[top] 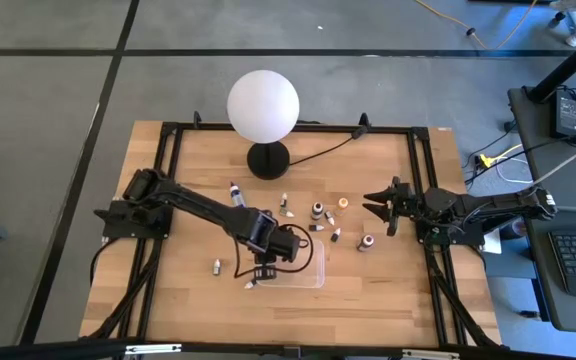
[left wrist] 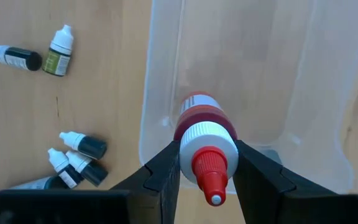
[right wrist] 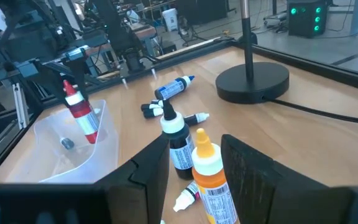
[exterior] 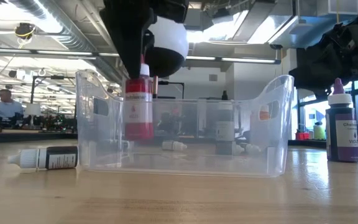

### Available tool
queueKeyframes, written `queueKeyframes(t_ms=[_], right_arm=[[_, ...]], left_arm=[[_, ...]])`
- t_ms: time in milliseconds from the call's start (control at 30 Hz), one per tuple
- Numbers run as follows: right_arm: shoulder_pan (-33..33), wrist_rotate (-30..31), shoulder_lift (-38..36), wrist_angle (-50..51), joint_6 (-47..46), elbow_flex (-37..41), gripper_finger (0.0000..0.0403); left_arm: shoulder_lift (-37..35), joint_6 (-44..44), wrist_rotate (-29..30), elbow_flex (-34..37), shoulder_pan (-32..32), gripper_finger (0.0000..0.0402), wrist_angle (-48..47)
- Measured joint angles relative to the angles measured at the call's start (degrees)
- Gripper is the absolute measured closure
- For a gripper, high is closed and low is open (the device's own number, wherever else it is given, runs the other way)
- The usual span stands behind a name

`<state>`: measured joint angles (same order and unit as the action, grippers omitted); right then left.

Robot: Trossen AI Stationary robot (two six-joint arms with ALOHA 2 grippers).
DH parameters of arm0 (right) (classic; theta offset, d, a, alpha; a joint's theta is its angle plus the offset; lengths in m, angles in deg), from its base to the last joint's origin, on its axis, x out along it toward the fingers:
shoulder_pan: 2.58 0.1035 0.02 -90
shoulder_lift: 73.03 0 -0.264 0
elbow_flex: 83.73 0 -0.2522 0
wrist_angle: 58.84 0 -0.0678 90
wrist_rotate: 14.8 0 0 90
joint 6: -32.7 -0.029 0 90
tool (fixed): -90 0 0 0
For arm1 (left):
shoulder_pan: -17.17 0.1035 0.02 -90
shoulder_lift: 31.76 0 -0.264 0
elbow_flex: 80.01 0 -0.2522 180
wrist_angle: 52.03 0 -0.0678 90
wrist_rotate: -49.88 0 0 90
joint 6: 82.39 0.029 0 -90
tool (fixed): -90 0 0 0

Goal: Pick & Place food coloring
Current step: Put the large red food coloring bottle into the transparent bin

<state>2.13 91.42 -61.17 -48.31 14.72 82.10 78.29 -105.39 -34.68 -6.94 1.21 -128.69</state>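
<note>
A red food coloring bottle (left wrist: 202, 118) with a white collar and red tip sits in my left gripper (left wrist: 207, 155), which is shut on it above the clear plastic tray (top: 318, 268). In the low view the bottle (exterior: 139, 109) stands upright inside the tray walls (exterior: 253, 137). Several other small bottles (top: 317, 211) stand or lie on the wood between the tray and the lamp. My right gripper (top: 380, 207) is open near the table's right side. An orange bottle (right wrist: 211, 177) and a dark one (right wrist: 178, 142) stand just ahead of its fingers. My left gripper pinches the red bottle between its two fingers at the white collar (left wrist: 194, 140), just under the red tip. The fingers (left wrist: 166, 171) come from above, pointing down. The bottle hangs upright below them inside the tray, its base (exterior: 139, 137) seemingly just above the tray floor.
A white globe lamp on a black base (top: 263, 110) stands at the table's far middle, its cord running right. A purple bottle (exterior: 342, 127) stands right of the tray in the low view, and a dark bottle (exterior: 48, 157) lies left of it. Bare wood lies toward the near edge.
</note>
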Motion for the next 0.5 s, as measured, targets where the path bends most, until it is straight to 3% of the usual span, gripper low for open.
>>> queueKeyframes(t_ms=[500], right_arm=[[0.0, 0.01, 0.0, 0.0, 0.0, -0.01, 0.0254]], left_arm=[[0.91, -0.38, -0.14, 0.0, 0.69, 0.0274, -0.08]])
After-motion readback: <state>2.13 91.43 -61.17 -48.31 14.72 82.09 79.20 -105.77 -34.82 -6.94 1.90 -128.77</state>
